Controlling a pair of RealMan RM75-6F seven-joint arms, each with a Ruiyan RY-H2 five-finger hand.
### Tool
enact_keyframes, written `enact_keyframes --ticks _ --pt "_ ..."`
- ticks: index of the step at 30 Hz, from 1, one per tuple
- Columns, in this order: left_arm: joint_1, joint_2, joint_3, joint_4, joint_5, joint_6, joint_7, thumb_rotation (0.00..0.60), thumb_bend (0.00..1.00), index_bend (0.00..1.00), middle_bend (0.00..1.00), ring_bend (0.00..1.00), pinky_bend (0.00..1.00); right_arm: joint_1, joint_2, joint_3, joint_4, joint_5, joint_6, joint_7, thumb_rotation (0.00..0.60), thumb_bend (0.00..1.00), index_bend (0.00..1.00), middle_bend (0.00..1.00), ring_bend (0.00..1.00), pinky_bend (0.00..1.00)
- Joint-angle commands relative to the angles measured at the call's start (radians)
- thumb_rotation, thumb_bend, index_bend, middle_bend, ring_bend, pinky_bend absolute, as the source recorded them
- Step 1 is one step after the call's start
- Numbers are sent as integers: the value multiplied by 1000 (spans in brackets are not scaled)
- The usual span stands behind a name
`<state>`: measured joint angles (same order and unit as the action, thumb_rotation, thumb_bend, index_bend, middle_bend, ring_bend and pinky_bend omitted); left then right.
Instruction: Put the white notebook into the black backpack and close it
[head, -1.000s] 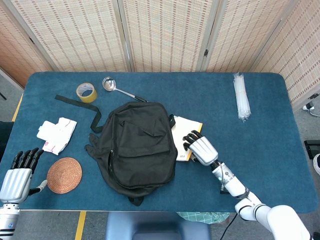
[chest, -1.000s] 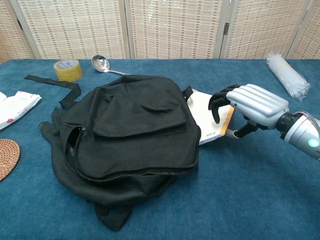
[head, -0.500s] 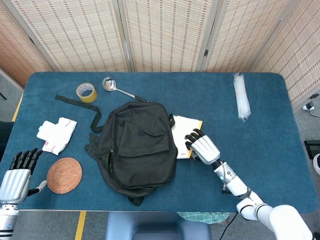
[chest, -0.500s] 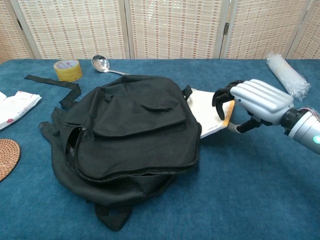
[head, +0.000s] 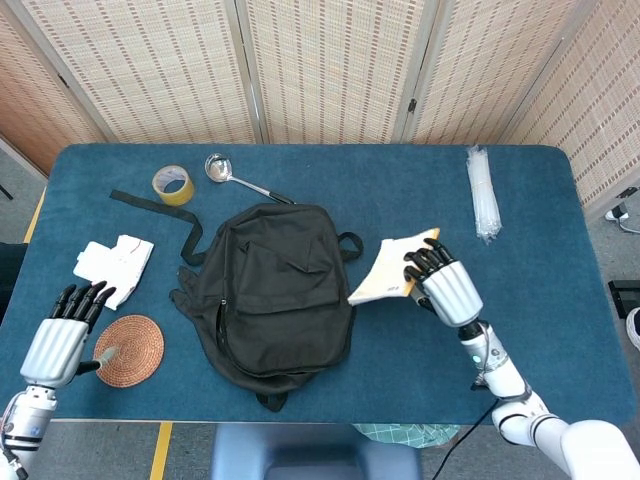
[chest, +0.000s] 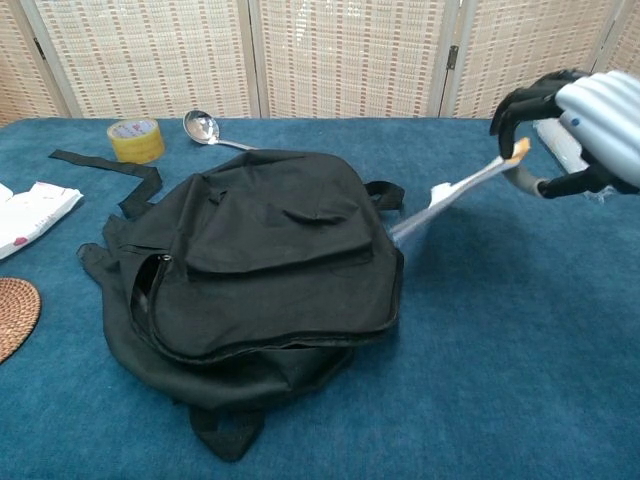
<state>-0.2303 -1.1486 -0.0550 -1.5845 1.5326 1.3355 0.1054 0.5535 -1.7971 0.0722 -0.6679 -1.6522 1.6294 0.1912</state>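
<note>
Two hands at work, mine: my right hand grips the white notebook by its far edge, tilting it up off the worktop just beside the black backpack, apparently so it can be steered toward the bag's zip opening. My left hand is moving near the worktop's front-left corner, fingers spread and holding nothing, beside a woven coaster. The backpack lies flat at mid-worktop.

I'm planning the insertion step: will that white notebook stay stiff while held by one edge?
Probably not fully: the white notebook slants down from the right hand, looking slightly bowed, so likely thin and light. Its low end may snag the black backpack.
</note>
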Motion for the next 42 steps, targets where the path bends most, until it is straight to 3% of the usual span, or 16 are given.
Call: enact_keyframes --ticks 1,10,19,32,42 --pt "-65 13 -11 -10 22 -74 -8 600 258 134 88 103 0 -40 67 37 -47 2 104 -28 600 510 672 432 380 240" --pt "-241 10 -30 -31 56 -286 -60 600 258 170 88 112 0 -83 240 70 -230 -19 226 -144 600 509 695 447 385 244" --pt "-345 -76 30 -12 117 -422 -91 600 258 177 88 112 0 -120 361 67 -401 -44 235 -255 600 509 708 455 391 247" --pt "-454 -220 30 28 55 -557 -74 600 259 216 88 112 0 -139 370 73 -428 -52 213 -268 600 510 712 455 388 247" --pt "-488 -285 19 65 -17 -582 -65 600 259 236 88 116 0 -147 359 83 -403 -45 200 -247 600 510 712 455 387 247"
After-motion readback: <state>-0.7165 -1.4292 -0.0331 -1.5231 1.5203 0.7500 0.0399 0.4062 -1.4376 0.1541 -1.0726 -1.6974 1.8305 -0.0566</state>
